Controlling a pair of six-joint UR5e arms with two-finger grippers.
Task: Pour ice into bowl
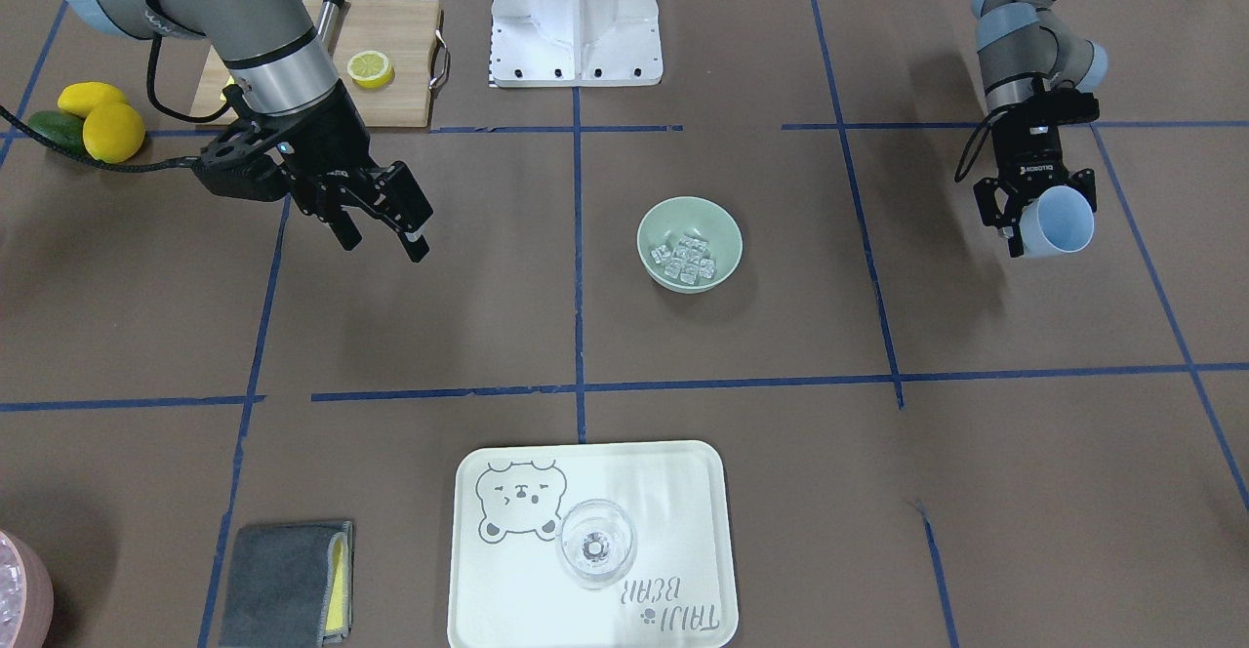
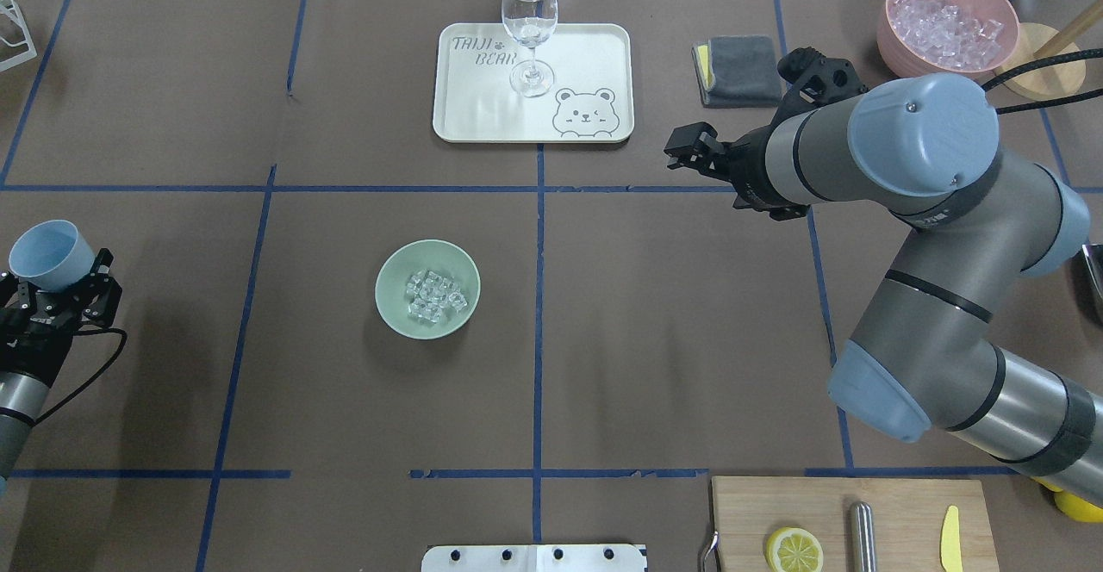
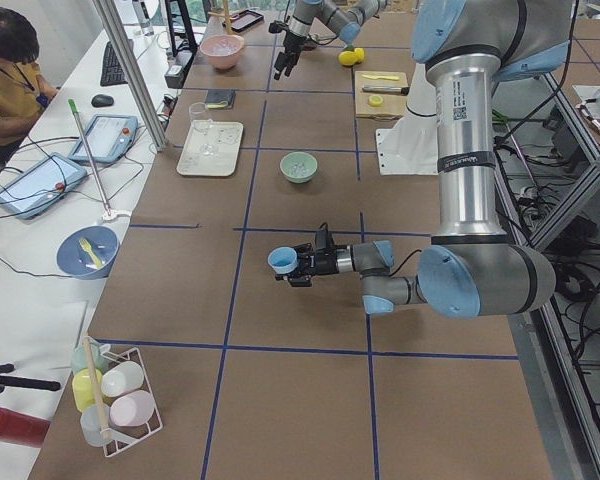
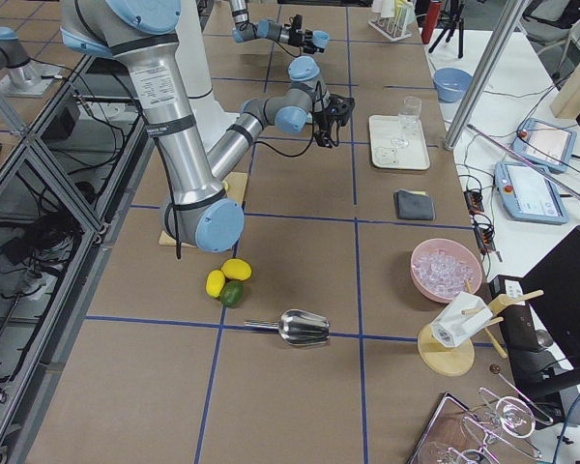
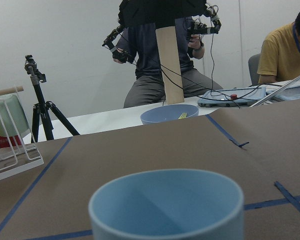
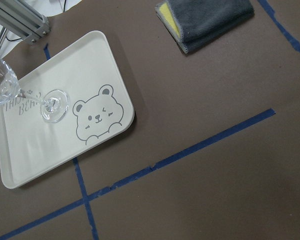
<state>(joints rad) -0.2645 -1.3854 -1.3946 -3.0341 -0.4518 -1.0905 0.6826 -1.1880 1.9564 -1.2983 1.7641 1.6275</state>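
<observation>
The pale sage-green bowl stands near the table's middle with several clear ice cubes inside; it also shows in the overhead view with the ice. My left gripper is shut on a light blue cup and holds it above the table, far to the bowl's side. The cup looks empty in the left wrist view. My right gripper is open and empty, in the air on the bowl's other side.
A white bear tray holds a wine glass. A grey cloth and a pink container of ice lie beyond my right arm. A cutting board with a lemon half and loose lemons sit near the robot.
</observation>
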